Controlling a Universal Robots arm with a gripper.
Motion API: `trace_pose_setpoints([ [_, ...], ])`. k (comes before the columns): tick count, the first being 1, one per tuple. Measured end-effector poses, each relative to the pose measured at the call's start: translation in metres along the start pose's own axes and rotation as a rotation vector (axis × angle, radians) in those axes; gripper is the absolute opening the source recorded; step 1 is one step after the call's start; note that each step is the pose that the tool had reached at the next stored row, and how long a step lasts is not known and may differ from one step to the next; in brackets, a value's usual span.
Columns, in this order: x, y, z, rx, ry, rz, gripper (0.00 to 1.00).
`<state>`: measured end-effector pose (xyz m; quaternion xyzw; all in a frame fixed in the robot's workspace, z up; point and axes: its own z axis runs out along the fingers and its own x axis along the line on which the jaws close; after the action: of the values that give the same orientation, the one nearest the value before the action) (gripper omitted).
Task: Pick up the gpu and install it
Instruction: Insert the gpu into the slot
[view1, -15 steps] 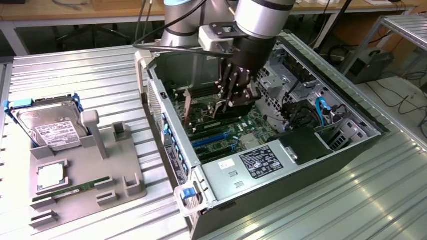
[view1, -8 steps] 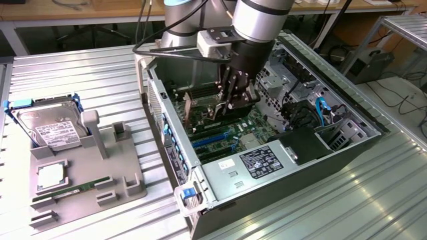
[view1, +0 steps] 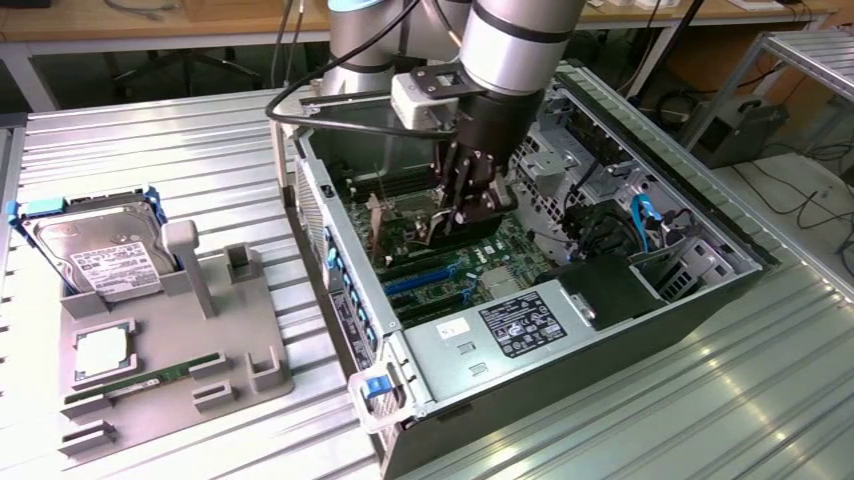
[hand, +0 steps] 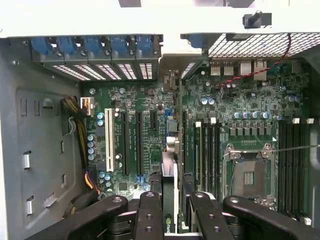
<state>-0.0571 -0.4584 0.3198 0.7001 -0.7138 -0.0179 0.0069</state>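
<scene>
While we are hanging over the open computer case (view1: 441, 345) on the bench (view1: 160, 150), the arm is reaching down into it from above. Below us the motherboard (hand: 150, 135) is lying flat with its expansion slots (hand: 125, 145) running lengthwise and the bare processor socket (hand: 248, 172) off to one side. Our jaws (hand: 172, 210) are standing partly closed on the gpu (hand: 170, 172), gripping it edge-down by its upper edge, so the card is hovering just above the board near the slots, its bracket end pointing toward the blue-clipped rear openings (hand: 100, 47). To seat it well, we judge we should be keeping the card upright and parallel to its slot, lining the bracket with its opening, and pressing evenly rather than rocking one end in
</scene>
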Motion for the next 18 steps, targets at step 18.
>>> trace_pose_setpoints([
  [18,-0.001,0.0167,0.0412,0.0017,0.0066,0.000,0.26],
])
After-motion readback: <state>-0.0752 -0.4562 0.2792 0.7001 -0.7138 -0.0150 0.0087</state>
